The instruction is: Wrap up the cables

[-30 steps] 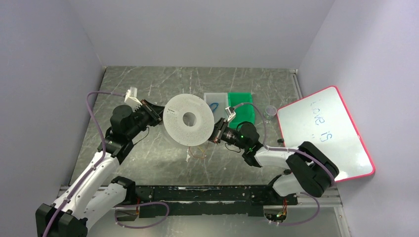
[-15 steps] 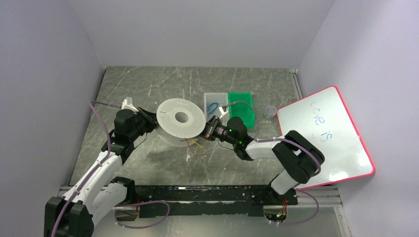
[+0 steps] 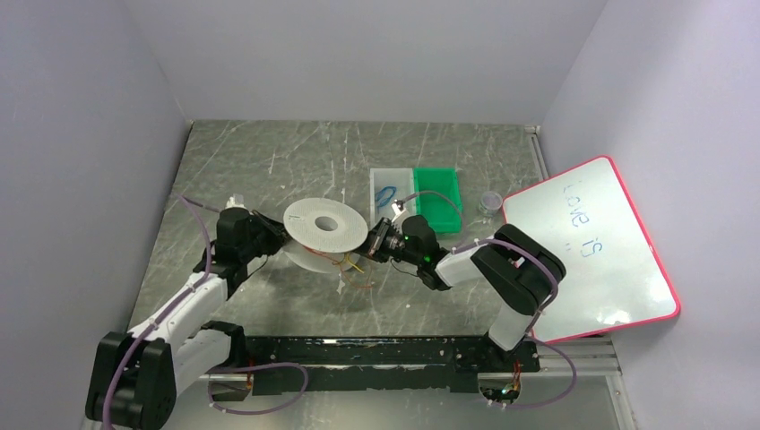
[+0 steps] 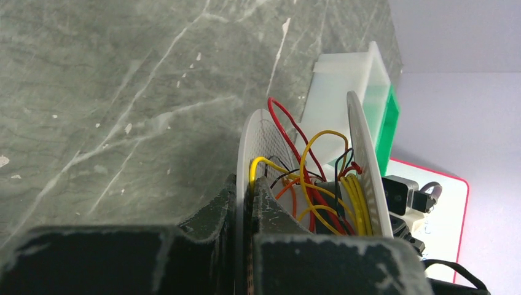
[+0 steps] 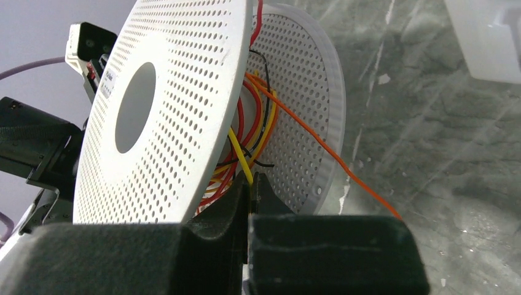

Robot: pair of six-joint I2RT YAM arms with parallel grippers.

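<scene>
A white perforated spool (image 3: 323, 226) lies tilted low over the table between my two grippers. Yellow, orange and red cables (image 4: 319, 184) are wound loosely between its two flanges; a few loops hang out below the spool (image 3: 357, 266). My left gripper (image 3: 273, 235) is shut on the rim of one flange (image 4: 246, 153), with the pinch point low in the left wrist view (image 4: 247, 192). My right gripper (image 3: 370, 244) is shut on a yellow cable (image 5: 241, 161) just under the near flange (image 5: 166, 104); its pinch point sits below that (image 5: 250, 184). One orange cable (image 5: 332, 158) trails off to the right over the table.
A white tray (image 3: 388, 176) holding a small blue wire coil and a green tray (image 3: 439, 199) stand behind the right gripper. A small clear cup (image 3: 489, 201) and a pink-edged whiteboard (image 3: 587, 242) are at the right. Grey walls close the sides and back.
Both grippers have come down and slightly left with the spool. The spool has gone from facing up and raised to lower and more tilted near the table.
</scene>
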